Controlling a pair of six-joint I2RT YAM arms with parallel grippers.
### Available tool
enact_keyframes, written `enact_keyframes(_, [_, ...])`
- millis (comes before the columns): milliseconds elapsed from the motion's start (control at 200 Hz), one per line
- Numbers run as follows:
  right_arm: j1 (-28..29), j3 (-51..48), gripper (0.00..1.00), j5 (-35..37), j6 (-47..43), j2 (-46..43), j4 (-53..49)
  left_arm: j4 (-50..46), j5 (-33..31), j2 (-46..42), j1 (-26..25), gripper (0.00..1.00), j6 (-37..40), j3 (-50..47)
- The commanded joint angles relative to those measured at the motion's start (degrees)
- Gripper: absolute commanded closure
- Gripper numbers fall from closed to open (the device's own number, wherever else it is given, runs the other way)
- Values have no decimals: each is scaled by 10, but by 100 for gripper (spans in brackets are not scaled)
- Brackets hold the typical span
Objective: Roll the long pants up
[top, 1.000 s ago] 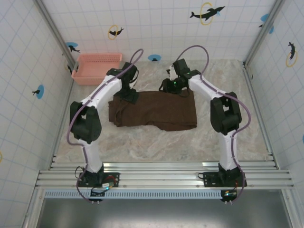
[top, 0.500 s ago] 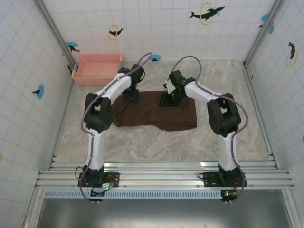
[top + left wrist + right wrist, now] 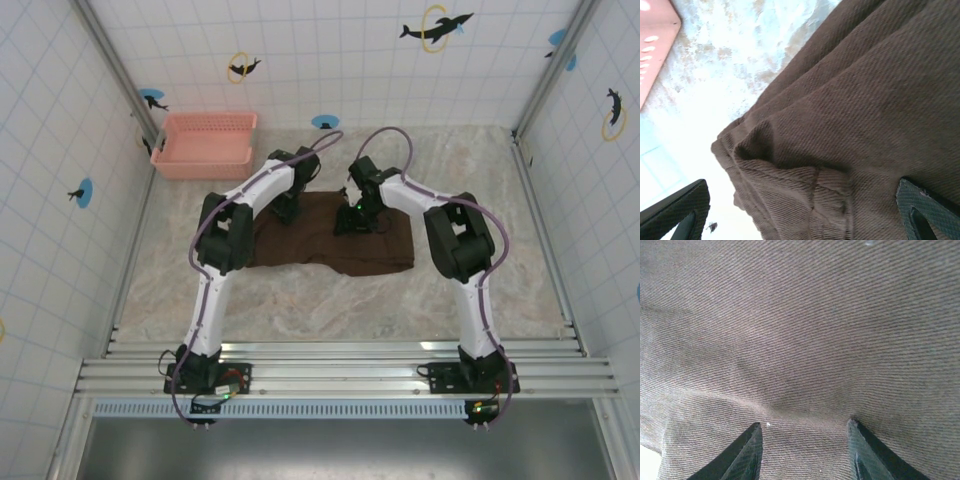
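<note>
On the table (image 3: pixel 200 290), the long pants (image 3: pixel 330 245) lie folded flat. Left gripper (image 3: pixel 800 210): jaws wide open over a cloth edge. Right gripper (image 3: pixel 805 450): jaws partly open, tips pressed into cloth

**Pants mid-table, basket far left**

The dark brown soft cloth long pants (image 3: pixel 335 245) lie across the middle of the marbled tabletop (image 3: pixel 300 300), nearer its far edge. The pink plastic basket (image 3: pixel 200 166) sits in the far left corner, apart from them

White tiled walls (image 3: pixel 330 50) with dolphin stickers (image 3: pixel 435 28) enclose a beige marbled surface (image 3: pixel 300 300); aluminium rails (image 3: pixel 340 366) cross the frame's bottom.
</note>
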Motion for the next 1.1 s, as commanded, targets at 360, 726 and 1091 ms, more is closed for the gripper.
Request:
enact_keyframes(360, [-32, -32, 52, 40, -7, 17, -51, -51, -67, -11, 101, 3, 24, -44])
enact_keyframes(726, [-48, -67, 53, 88, -10, 5, -60, -32, -91, -51, 133, 3, 57, -94])
enact_keyframes(1091, [-93, -132, 53, 106, -21, -48, -58, -26, -96, -125, 193, 3, 46, -114])
